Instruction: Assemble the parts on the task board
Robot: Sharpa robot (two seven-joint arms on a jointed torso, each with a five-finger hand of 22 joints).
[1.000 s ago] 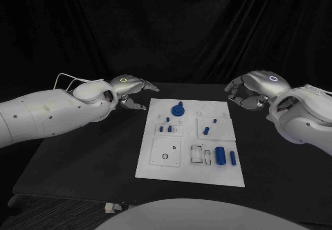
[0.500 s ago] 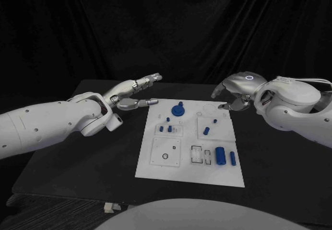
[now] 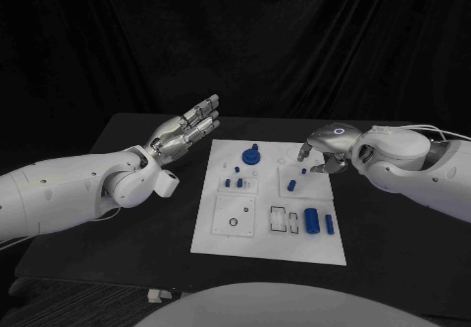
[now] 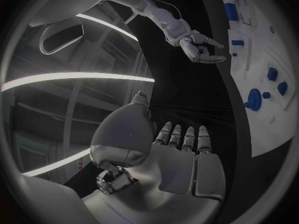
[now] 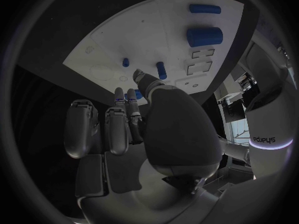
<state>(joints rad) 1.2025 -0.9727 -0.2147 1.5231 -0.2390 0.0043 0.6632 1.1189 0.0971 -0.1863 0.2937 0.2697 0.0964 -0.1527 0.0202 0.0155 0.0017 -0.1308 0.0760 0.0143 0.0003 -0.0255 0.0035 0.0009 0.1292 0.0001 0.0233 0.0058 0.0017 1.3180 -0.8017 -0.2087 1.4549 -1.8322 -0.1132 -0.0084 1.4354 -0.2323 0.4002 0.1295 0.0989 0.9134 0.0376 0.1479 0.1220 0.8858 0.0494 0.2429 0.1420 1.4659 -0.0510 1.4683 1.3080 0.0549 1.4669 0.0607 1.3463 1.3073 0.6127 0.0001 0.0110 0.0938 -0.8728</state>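
Since a second ago, both hands have shifted; the right hand (image 3: 322,151) has come down over the far right of the task board (image 3: 226,240), fingers loosely curled, holding nothing; nearest, at about five o'clock on the board, the large blue cylinder (image 3: 311,221) lies with its long axis near-to-far; the left hand (image 3: 186,129) has lifted at ten o'clock, fingers straight, pointing away.

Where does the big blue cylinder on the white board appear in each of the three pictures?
Head view: the big blue cylinder lies in the board's near right part, beside a thinner blue cylinder.
Left wrist view: near the top right, beside the black outlines.
Right wrist view: the same cylinder, past the right hand.
Shared landmark: the black outlines beside it.
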